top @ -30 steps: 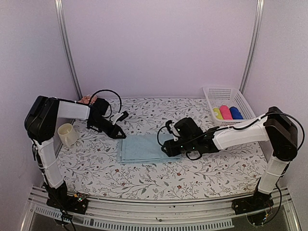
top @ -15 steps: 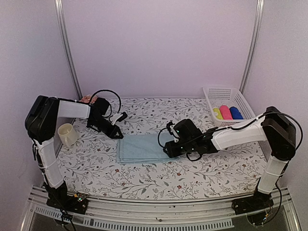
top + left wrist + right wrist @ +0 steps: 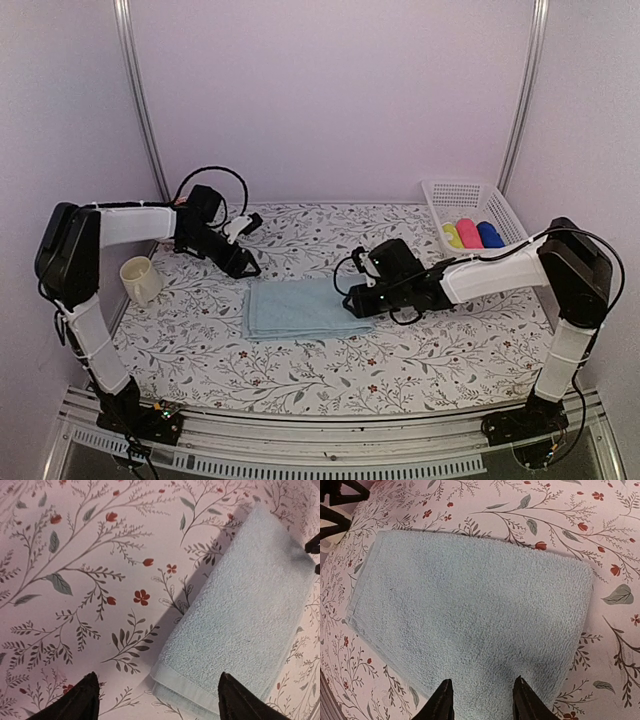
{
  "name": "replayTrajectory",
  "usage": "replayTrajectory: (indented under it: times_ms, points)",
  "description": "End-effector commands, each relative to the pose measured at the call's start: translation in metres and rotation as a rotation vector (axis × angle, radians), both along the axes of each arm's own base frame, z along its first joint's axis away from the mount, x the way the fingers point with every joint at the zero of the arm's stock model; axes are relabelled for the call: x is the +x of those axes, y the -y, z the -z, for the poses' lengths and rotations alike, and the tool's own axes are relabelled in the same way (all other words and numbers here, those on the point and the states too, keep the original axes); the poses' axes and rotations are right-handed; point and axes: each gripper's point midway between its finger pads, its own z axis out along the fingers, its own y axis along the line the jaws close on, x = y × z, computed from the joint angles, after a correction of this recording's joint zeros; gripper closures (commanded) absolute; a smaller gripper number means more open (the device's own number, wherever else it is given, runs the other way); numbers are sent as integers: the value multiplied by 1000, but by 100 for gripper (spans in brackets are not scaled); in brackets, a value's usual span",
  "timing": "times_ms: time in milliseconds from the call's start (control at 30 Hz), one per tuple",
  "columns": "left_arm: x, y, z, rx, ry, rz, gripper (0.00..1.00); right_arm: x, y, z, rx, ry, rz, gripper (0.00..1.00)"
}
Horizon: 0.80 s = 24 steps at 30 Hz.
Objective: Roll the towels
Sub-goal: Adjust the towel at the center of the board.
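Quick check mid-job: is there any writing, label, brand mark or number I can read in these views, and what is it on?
None can be read.
The aqua towel is plain in all three views.
The tablecloth carries only a floral print.
The cup and the white basket show no legible marking from the top camera; anything on them is too small to tell.

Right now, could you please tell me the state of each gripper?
Left gripper: open, empty.
Right gripper: open, poised over the towel edge, gripping nothing.
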Motion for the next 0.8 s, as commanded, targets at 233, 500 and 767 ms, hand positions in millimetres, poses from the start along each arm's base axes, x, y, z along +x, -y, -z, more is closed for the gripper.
replayTrajectory:
  times_ms: [233, 500, 767]
  points:
    - [-64, 42, -5, -54, 50, 235, 71, -3, -4, -11, 243, -97, -108, 74]
    - [-87, 41, 27, -9, -14, 269, 93, -7, -10, 0, 295, -152, -188, 76]
    - [-117, 41, 48, 17, -82, 335, 93, -22, 12, 39, 258, -264, -157, 77]
